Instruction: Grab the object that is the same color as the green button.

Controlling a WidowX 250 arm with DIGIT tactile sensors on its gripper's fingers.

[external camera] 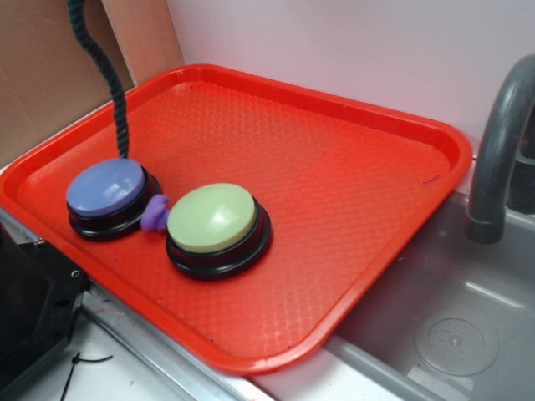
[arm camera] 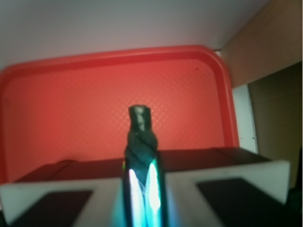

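Gripper [arm camera: 142,184] clamped on the dark green rope [arm camera: 140,137] — rope hangs over the tray's [external camera: 351,192] far-left corner, above the blue button [external camera: 106,188]; arm out of view.

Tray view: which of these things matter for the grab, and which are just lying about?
Job:
- dark green rope, hanging above the tray, clamped in the gripper
- green button, the colour reference

Lying about:
- blue-purple button
- small purple blob between the buttons
- red tray
- grey faucet and sink

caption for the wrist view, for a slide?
Gripper shut on dark green twisted rope, hanging over the red tray.
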